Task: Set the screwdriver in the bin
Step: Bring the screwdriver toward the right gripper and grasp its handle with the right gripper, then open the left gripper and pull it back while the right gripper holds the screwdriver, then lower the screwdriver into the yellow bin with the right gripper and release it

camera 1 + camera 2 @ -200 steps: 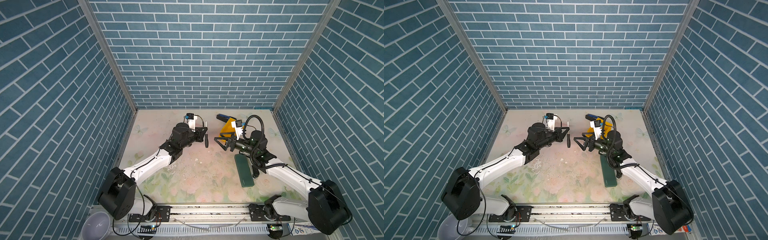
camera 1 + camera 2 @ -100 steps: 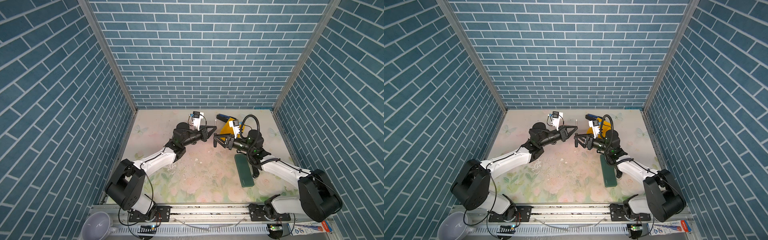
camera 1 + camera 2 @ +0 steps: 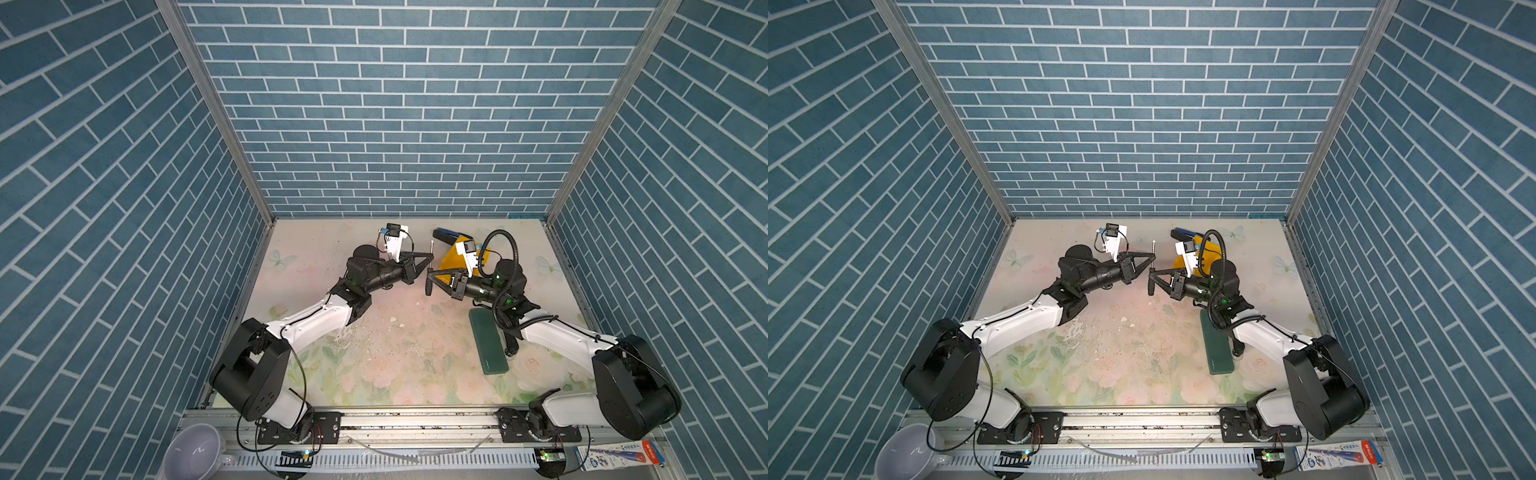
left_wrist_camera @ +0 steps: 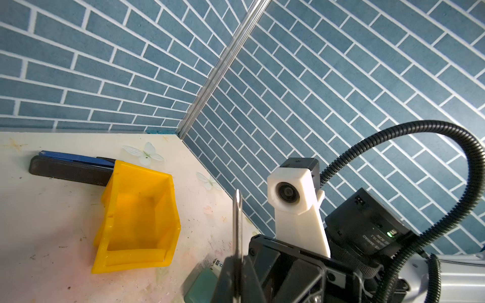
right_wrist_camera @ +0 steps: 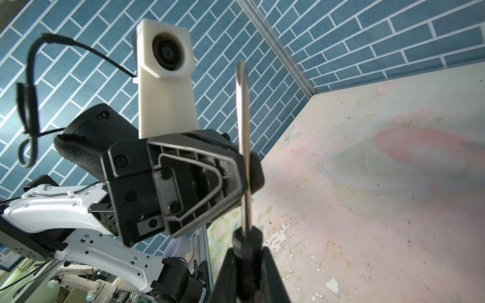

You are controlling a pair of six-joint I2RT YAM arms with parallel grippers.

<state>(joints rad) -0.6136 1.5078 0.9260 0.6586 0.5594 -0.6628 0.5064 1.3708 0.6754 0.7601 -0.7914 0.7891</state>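
1. Handover, as I read it. The screwdriver [image 5: 242, 118] is up in the air, upright with the tip on top, between the left tool [image 3: 430, 263] and the right tool [image 3: 429, 279]. It's near the bin [image 4: 141, 183] but not over it.
2. The right tool is clamped on the black handle. The left tool looks pinched on the silver shaft just above that.
3. To do this bit well, I'd have the left one let go fully and back straight off before the right one moves. Otherwise that thin shaft gets levered and twists in the grip.
4. The bin sits empty on the surface [image 4: 52, 223]. It's a short swing, so I'd release low so nothing bounces out over the low lip.
5. Writing: the motor [image 4: 367, 236] has white print that looks like "DAMIAO", upside down. The printed box [image 3: 615, 455] is too small to read.
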